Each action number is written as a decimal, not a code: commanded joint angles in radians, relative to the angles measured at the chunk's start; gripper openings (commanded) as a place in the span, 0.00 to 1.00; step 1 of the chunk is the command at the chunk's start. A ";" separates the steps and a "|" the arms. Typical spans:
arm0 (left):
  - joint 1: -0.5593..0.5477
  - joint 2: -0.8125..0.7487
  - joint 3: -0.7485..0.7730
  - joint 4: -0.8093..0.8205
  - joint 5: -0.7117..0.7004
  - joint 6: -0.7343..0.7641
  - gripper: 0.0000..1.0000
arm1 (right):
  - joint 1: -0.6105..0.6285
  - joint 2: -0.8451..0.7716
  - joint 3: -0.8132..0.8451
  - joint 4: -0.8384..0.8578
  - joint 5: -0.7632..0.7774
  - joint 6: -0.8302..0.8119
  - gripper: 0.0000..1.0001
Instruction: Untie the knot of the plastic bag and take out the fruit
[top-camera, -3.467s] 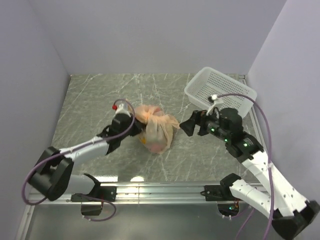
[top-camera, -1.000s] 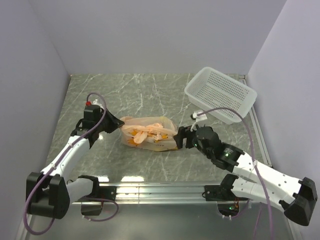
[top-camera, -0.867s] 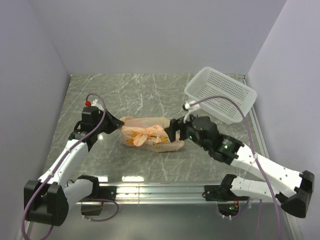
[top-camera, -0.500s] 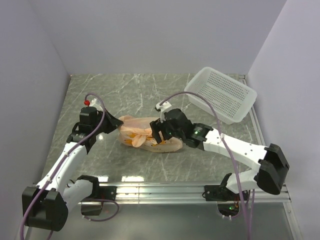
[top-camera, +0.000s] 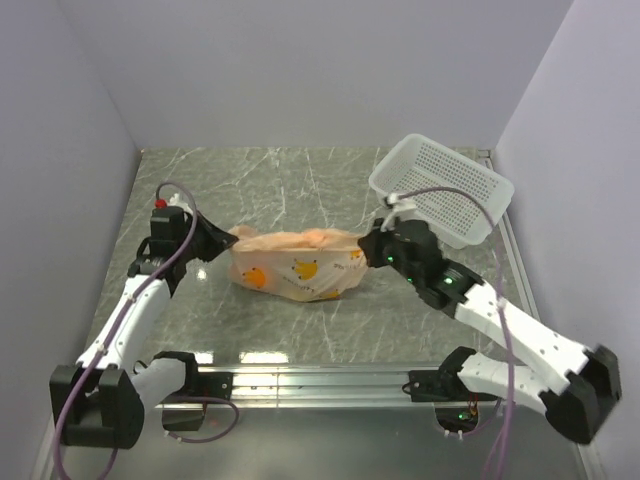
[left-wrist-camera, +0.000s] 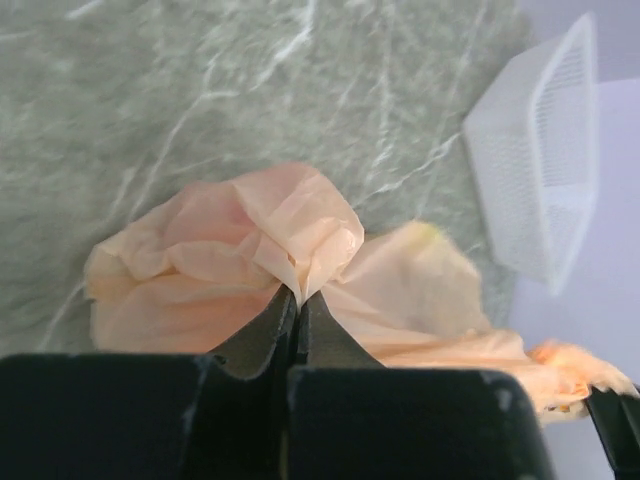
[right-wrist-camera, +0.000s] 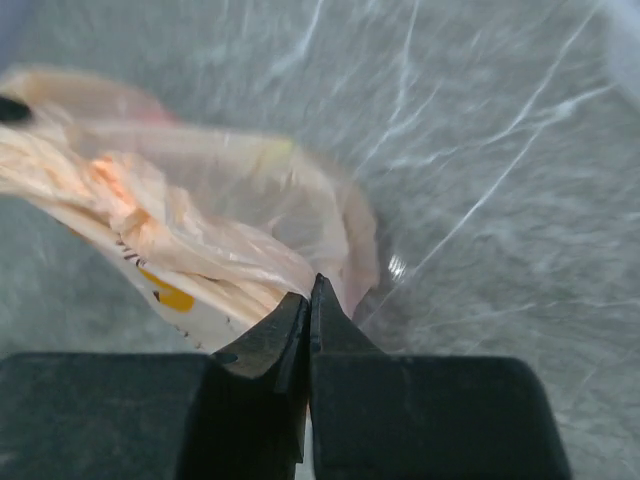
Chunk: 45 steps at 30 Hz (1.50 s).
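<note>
Peach-orange plastic, thin and crinkled, lies in the middle of a grey-green marbled surface (top-camera: 300, 185). This is the plastic bag (top-camera: 300, 268), lying on its side and drawn out lengthwise between two robot arms. Yellow-orange printed marks show on its near face. The left tool (top-camera: 228, 238) meets the bag's left end. The left wrist view shows its two dark jaws pressed fully together, with a bunched fold of the thin plastic pinched at their tips. The right tool (top-camera: 362, 256) meets the bag's right end. The right wrist view shows its jaws likewise closed tight, nipping a gathered edge of the plastic, with the printed side of the bag just beyond and to the left. The bag rests on the surface between the two tools, roughly midway across. Whatever is inside is veiled by the plastic and cannot be told apart, and the knot cannot be picked out among the folds. A white perforated basket (top-camera: 442, 188) sits at the far right of the surface, apart from the bag and just behind the right arm's wrist.
</note>
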 joint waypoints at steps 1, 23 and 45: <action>0.059 0.093 0.094 0.109 -0.028 -0.042 0.00 | -0.074 -0.177 -0.063 0.030 0.121 0.075 0.00; -0.557 -0.020 0.198 -0.103 -0.471 0.027 0.99 | 0.188 -0.055 -0.223 0.318 0.137 0.070 0.00; -0.693 -0.069 -0.212 -0.017 -0.815 -0.405 0.76 | 0.185 -0.404 -0.445 0.021 0.402 0.501 0.00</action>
